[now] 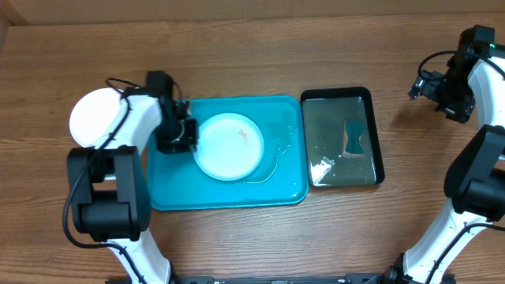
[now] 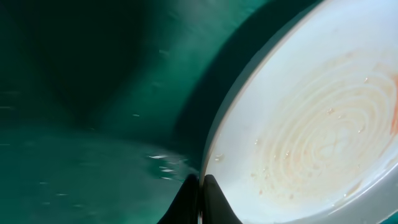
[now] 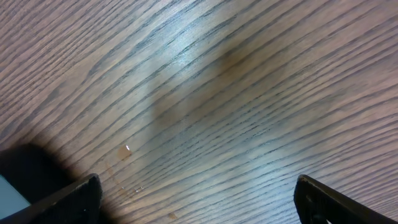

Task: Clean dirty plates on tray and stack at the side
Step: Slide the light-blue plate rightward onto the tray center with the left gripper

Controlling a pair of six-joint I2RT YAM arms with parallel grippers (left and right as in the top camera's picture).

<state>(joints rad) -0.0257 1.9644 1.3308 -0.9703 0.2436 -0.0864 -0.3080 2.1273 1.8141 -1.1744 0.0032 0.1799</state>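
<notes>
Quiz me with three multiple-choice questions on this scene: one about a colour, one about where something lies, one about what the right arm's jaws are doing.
1. What colour is the smaller tray?
A black; B red; C white.
2. Where does the smeared plate lie?
A in the smaller tray; B on the turquoise tray; C on the floor.
3. How do the jaws of the right arm stand?
A shut on a plate; B shut on a sponge; C open and empty.

Answers:
1 A, its glossy rim is black.
2 B, turquoise shows all round the plate.
3 C, the right wrist view shows both tips wide apart, with only the wooden table between them.
</notes>
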